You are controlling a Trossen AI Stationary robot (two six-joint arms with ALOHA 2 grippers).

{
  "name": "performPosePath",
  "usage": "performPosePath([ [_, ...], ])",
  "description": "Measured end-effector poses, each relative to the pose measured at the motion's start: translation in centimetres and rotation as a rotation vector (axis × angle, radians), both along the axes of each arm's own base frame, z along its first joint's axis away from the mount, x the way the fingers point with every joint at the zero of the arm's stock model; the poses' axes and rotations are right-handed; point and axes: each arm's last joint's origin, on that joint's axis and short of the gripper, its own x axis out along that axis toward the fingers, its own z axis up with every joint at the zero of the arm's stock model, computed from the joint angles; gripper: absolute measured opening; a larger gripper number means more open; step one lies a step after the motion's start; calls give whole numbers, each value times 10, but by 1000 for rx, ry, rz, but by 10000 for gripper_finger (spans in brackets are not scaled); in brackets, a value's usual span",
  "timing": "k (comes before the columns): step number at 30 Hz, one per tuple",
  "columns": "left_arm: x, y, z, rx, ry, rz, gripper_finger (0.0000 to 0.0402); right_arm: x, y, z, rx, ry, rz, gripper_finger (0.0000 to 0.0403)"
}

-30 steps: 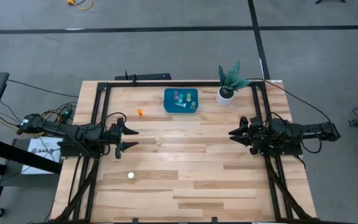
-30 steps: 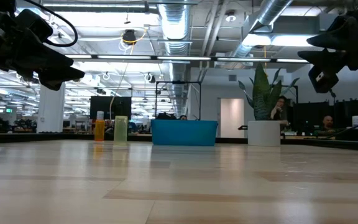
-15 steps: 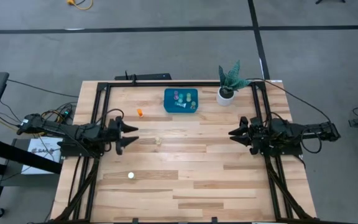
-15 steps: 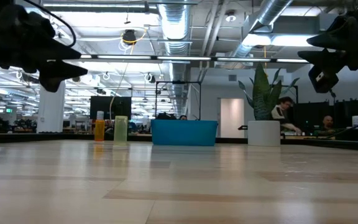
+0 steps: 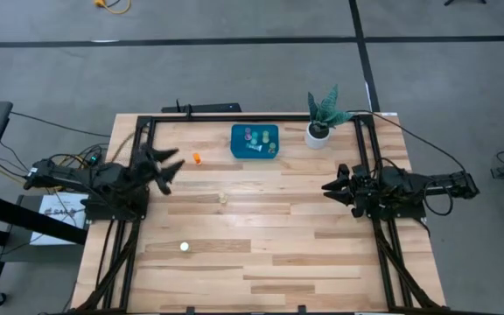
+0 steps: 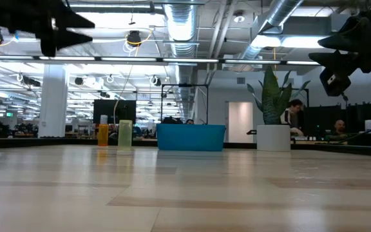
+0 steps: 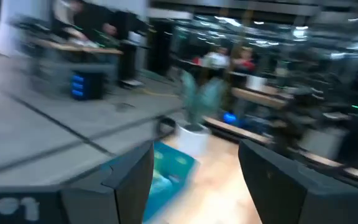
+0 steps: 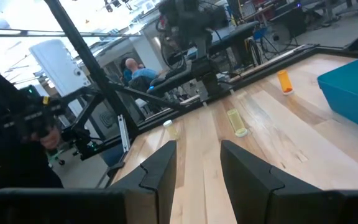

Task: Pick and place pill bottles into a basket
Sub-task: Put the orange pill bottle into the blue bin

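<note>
An orange pill bottle (image 5: 197, 158) stands on the table left of the teal-blue basket (image 5: 254, 150), which holds several small bottles. A pale yellow bottle (image 5: 222, 198) stands mid-table and a whitish one (image 5: 184, 247) stands nearer the front. My left gripper (image 5: 170, 169) is open and empty, raised above the table's left side, left of the orange bottle. Its wrist view (image 7: 194, 168) looks toward the basket (image 7: 166, 171). My right gripper (image 5: 329, 186) is open and empty over the table's right side; its wrist view (image 8: 197, 155) shows the orange (image 8: 283, 81) and yellow (image 8: 235, 121) bottles.
A potted plant in a white pot (image 5: 318, 133) stands just right of the basket at the far edge. A black frame (image 5: 147, 118) runs around the table's far and side edges. Bare wood lies between the two arms. People sit at desks beyond the table (image 6: 293, 116).
My left gripper has risen and swung toward the table's far edge, turning toward the orange bottle and the basket. Its fingers stay open. The bottles and the basket have stayed where they were.
</note>
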Motion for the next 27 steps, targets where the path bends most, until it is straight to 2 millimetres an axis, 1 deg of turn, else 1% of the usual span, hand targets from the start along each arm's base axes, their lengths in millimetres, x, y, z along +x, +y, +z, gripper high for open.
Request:
performPosePath([
  [3, 0, 5, 21, 70, 101, 133, 224, 0, 0, 0, 0, 0, 0, 118],
  [5, 4, 10, 34, 113, 206, 242, 224, 0, 0, 0, 0, 0, 0, 118],
  [7, 10, 15, 49, 118, 284, 339, 224, 0, 0, 0, 0, 0, 0, 118],
  [9, 18, 21, 65, 93, 351, 367, 224, 0, 0, 0, 0, 0, 0, 118],
  [11, 30, 29, 79, 50, 423, 356, 224, 0, 0, 0, 0, 0, 0, 118],
  [14, 49, 44, 93, -46, 538, 377, 224, 0, 0, 0, 0, 0, 0, 118],
  [16, 60, 57, 94, -115, 651, 401, 224, 0, 0, 0, 0, 0, 0, 118],
  [18, 69, 71, 89, -189, 766, 396, 224, 0, 0, 0, 0, 0, 0, 118],
  [21, 78, 94, 69, -347, 924, 341, 224, 0, 0, 0, 0, 0, 0, 118],
  [24, 83, 116, 52, -520, 963, 255, 224, 0, 0, 0, 0, 0, 0, 118],
  [27, 88, 134, 37, -642, 974, 183, 224, 0, 0, 0, 0, 0, 0, 118],
])
